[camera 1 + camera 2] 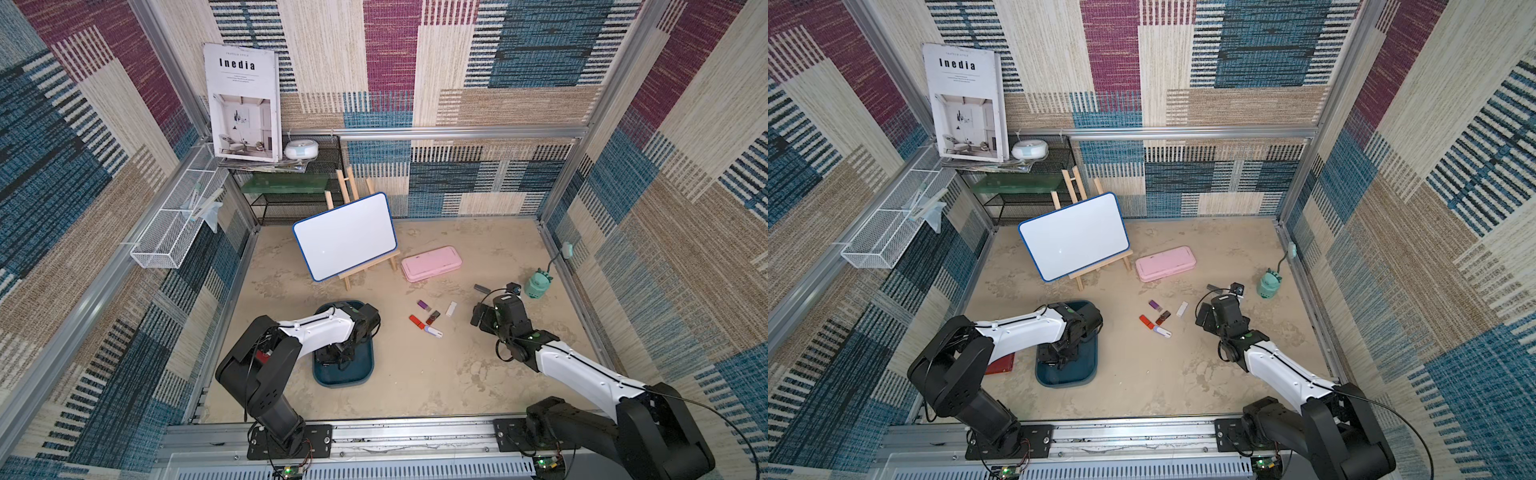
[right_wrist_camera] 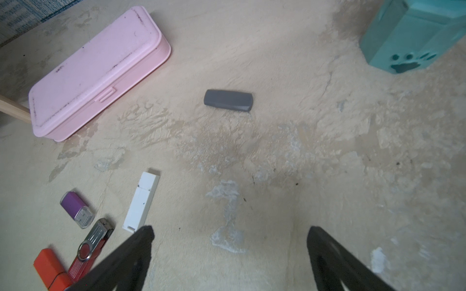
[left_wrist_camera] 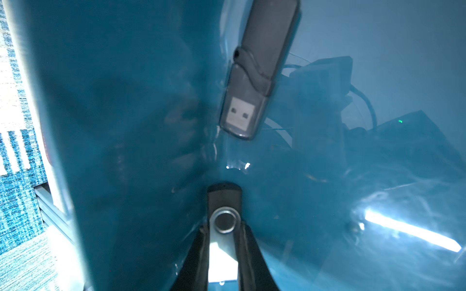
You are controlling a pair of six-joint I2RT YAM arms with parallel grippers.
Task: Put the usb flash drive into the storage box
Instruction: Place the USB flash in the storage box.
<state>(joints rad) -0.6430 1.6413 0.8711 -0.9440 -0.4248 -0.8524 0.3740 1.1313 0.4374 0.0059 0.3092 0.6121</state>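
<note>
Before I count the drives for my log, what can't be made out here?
- Top views: storage box contents, under the left arm.
- Right wrist view: orange drive, end cut off at the edge.
- Left wrist view: held drive, rear hidden between the left gripper's fingers.

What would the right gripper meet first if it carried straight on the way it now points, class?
The right gripper would most likely meet bare table first. The dark grey flash drive lies further along the same line; how steeply the open fingers point down is hard to judge.
</note>
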